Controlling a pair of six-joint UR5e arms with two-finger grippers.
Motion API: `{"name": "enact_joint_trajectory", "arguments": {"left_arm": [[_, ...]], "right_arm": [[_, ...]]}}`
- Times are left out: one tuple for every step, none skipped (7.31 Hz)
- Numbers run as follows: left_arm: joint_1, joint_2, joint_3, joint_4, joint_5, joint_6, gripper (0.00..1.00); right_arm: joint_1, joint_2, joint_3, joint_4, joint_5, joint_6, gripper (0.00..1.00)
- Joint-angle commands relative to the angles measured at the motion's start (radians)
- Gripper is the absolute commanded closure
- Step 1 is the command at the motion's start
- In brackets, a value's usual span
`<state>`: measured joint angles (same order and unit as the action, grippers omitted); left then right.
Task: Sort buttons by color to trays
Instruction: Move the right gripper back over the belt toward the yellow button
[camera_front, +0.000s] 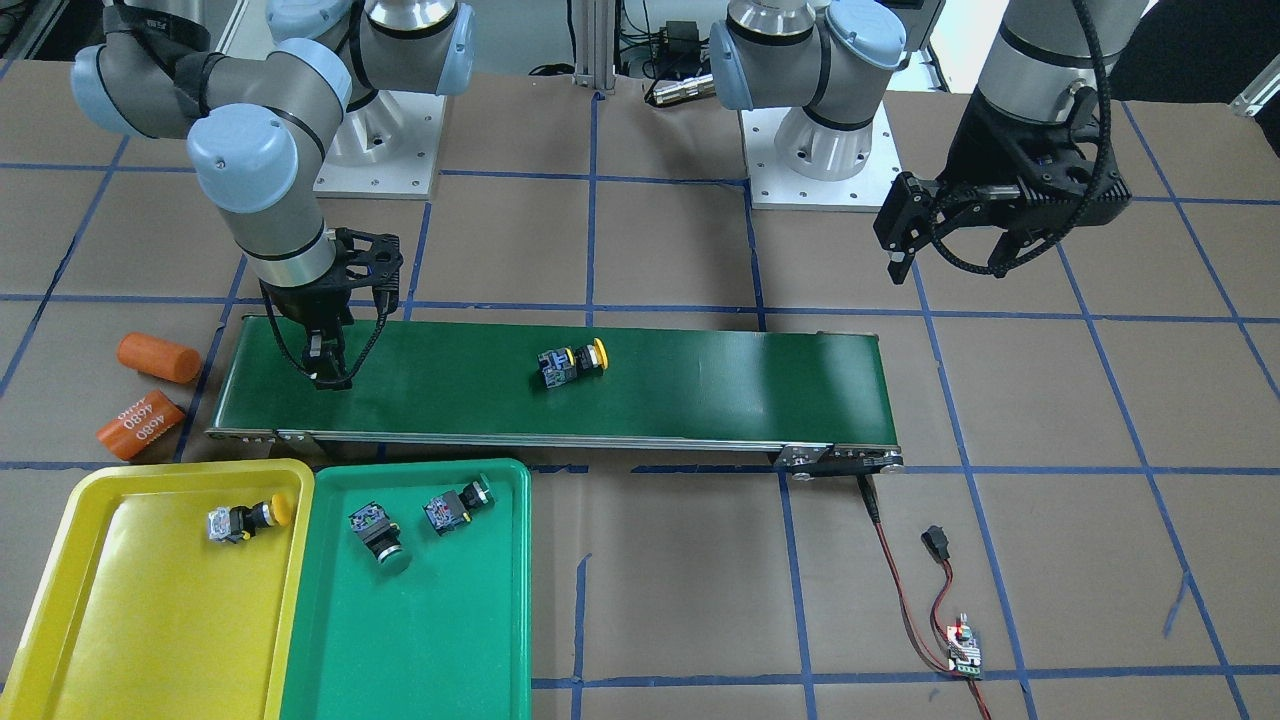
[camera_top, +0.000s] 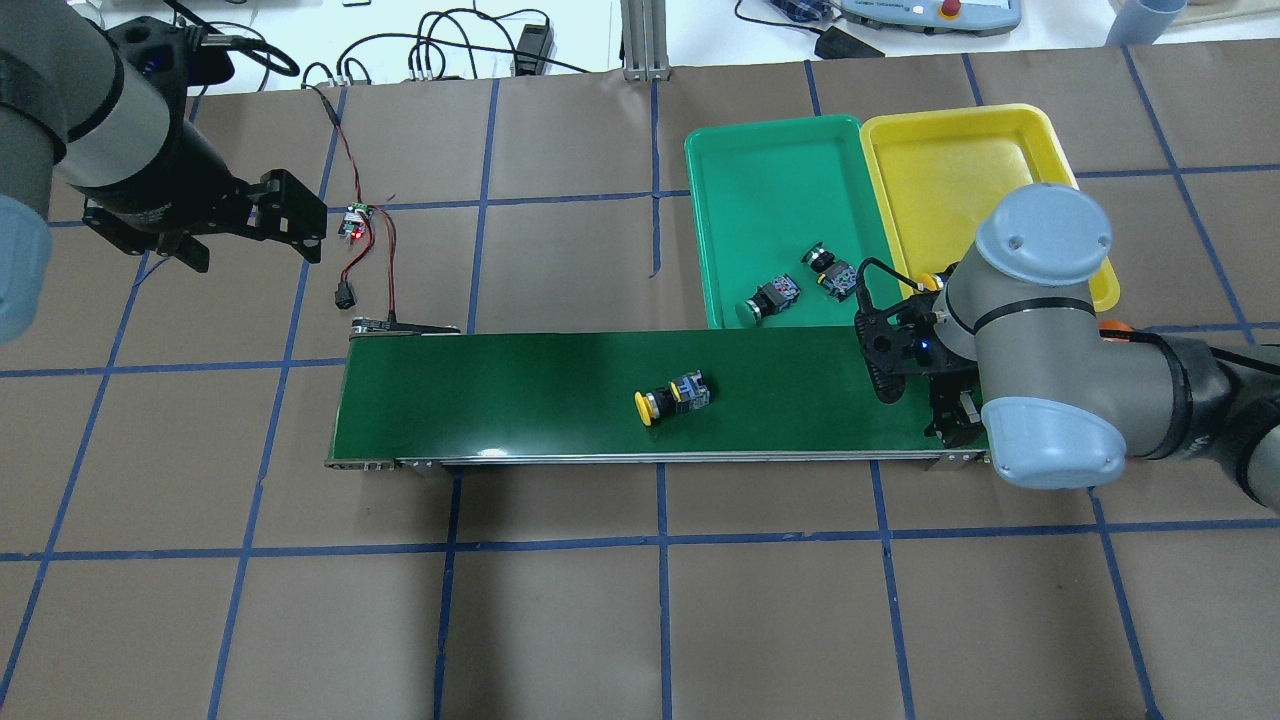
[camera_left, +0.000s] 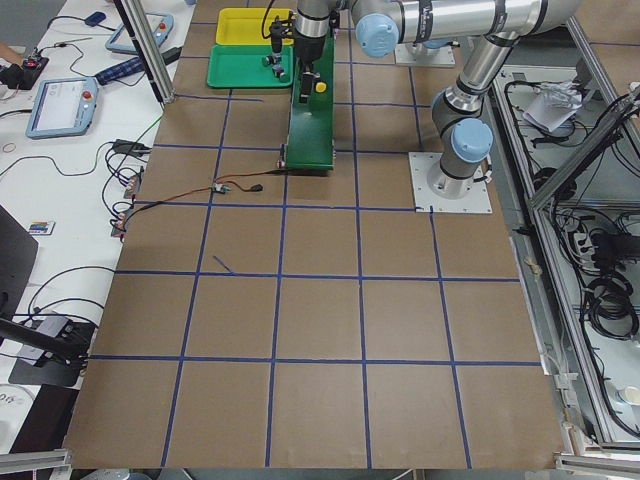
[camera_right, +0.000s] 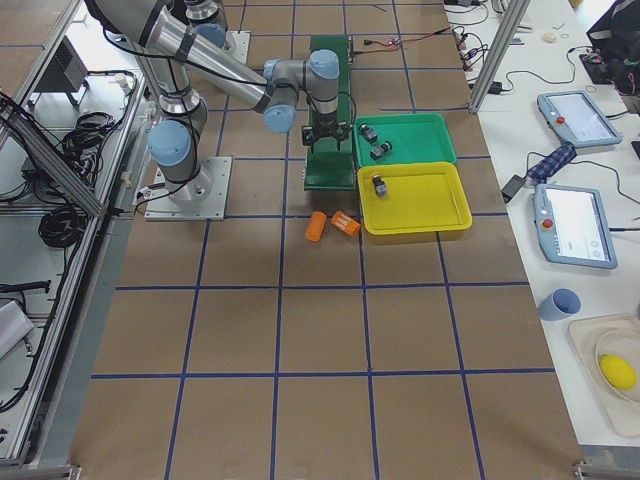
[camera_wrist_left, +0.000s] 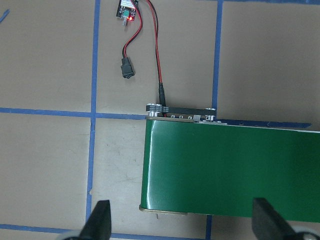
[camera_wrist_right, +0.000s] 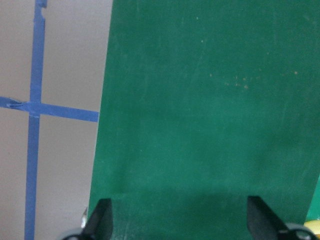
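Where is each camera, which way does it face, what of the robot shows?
Front-facing: across the table, facing both arms' bases.
Overhead: behind robot, looking down; both arms.
Exterior left: table's left end; both arms.
Exterior right: opposite end; both arms.
Left wrist: down on conveyor belt's end; left gripper, jaws open.
Right wrist: down on belt; right gripper, jaws open.
Shared: front-facing and overhead show the belt's yellow button.

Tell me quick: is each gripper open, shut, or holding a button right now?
Left gripper: open, holding nothing.
Right gripper: open, holding nothing, over the conveyor belt.
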<state>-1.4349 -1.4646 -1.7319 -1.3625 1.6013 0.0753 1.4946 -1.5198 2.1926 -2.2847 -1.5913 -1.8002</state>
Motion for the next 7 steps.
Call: {"name": "enact_joint_trajectory", "arguments": {"left_arm": [[-0.001, -0.011, 0.018, -0.01, 0.003, 0.0, 0.0], [-0.001, -0.005, 0.023, -0.009, 0.002, 0.0, 0.0], [-0.002, -0.006, 0.046, -0.018, 0.0, 0.0, 0.0], [-0.001, -0.019, 0.078, -0.062, -0.006, 0.0, 0.0], [-0.004, -0.025, 0.087, -0.07, -0.009, 0.0, 0.0], [-0.004, -0.026, 0.092, -0.095, -0.009, 0.0, 0.0], [-0.002, -0.033, 0.097, -0.101, -0.009, 0.0, 0.0]], "right_arm": [[0.016, -0.005, 0.004, -0.004, 0.016, 0.001, 0.02], [0.03, -0.005, 0.0, -0.006, 0.016, 0.002, 0.0], [0.036, 0.007, -0.002, -0.01, 0.022, 0.002, 0.0], [0.036, 0.007, -0.004, -0.013, 0.063, 0.004, 0.0], [0.039, 0.007, -0.005, -0.015, 0.086, 0.004, 0.0], [0.056, 0.012, -0.025, -0.013, 0.112, 0.004, 0.0], [0.076, 0.047, -0.057, -0.013, 0.137, 0.016, 0.0]]}}
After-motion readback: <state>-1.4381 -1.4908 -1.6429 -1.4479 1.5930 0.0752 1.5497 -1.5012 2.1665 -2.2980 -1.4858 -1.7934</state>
